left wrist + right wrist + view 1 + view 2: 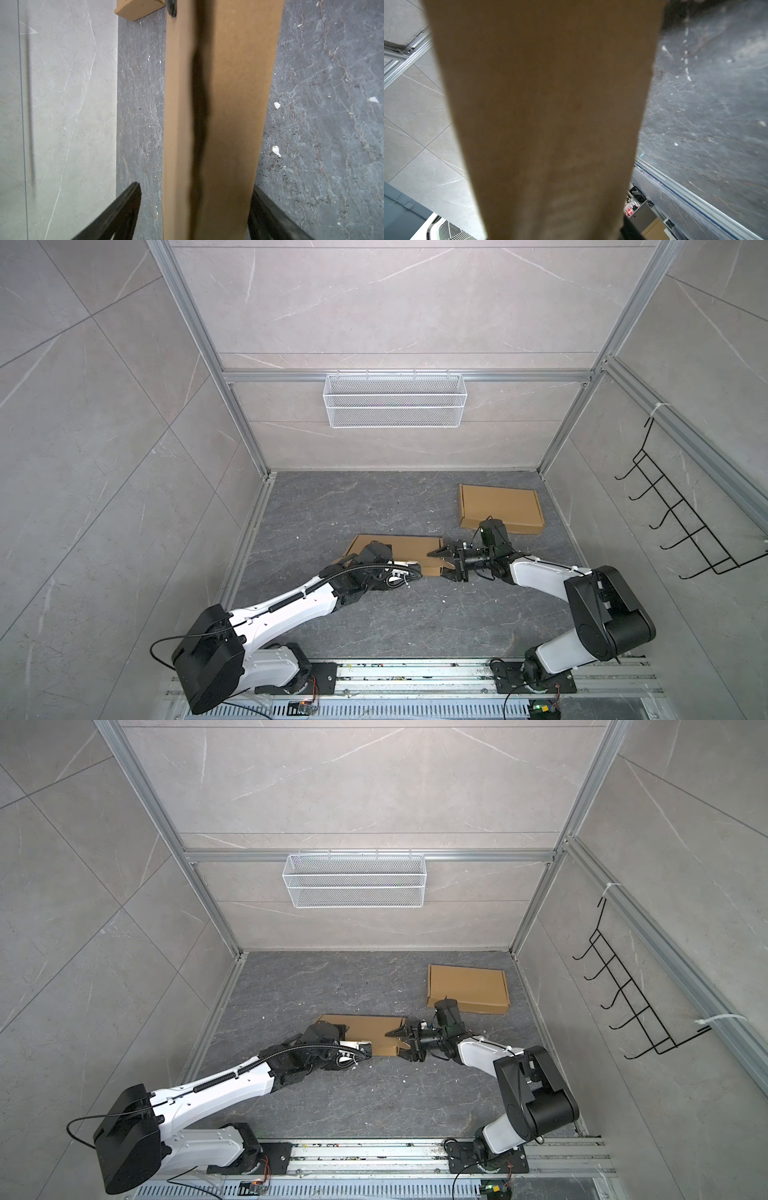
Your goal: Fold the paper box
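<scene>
Two grippers flank the paper box [399, 547] at mid counter [374, 614]: left gripper [195, 185] straddles a panel, jaws wide, gap on one side; right gripper [438, 563] brackets its right end, hold unclear. Cardboard looks light, stiff, bending at creases; best gripped by flap edges.

Light: bright, even, diffuse.
Shadow: soft dark band down the paper box [228, 104] between the left gripper [196, 185] jaws.
Focus: box between the right gripper [441, 563] jaws is blurred in the wrist view; floor [716, 124] beyond is sharp.
Edges: frame rails [196, 323] splay outward in both top views.
</scene>
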Motion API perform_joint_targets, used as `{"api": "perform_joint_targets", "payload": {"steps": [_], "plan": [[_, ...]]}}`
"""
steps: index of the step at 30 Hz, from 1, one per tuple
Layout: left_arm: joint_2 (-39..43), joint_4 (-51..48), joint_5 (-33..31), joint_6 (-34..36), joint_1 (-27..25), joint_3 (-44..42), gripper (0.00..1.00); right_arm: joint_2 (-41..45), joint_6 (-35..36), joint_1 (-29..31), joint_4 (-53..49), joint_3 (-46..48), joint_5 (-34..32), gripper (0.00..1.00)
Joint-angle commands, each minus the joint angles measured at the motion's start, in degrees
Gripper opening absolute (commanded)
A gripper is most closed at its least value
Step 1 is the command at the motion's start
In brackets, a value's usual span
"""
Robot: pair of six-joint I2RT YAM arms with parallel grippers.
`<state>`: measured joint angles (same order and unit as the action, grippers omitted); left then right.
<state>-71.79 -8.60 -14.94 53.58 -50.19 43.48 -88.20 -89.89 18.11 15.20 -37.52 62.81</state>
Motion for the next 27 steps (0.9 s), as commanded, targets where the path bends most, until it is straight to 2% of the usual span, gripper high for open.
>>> {"api": "perform_joint_targets", "payload": {"steps": [1, 7, 13, 19, 27], "plan": [[0.32, 4.14, -0.17, 0.30, 0.19, -0.42, 0.80, 0.14, -2.01, 1.25, -0.09, 0.60, 2.16, 0.52], [-0.46, 6.98, -1.35, 1.32, 0.15, -1.36, 0.79, -0.21, -3.19, 1.69, 1.36, 0.61, 2.32, 0.51], [0.54, 6.46, -1.86, 1.97, 0.28, -0.95, 0.70, -0.35, -3.44, 1.76, 1.74, 0.95, 2.31, 0.52], [1.47, 3.26, -1.47, 1.71, 0.32, 0.14, 0.58, 0.29, -3.00, 1.80, 0.85, 0.36, 1.56, 0.62], [2.51, 0.56, -1.22, 0.92, 0.75, 1.37, 0.56, 1.06, -2.23, 1.78, -0.96, 0.02, 0.31, 0.70]]}}
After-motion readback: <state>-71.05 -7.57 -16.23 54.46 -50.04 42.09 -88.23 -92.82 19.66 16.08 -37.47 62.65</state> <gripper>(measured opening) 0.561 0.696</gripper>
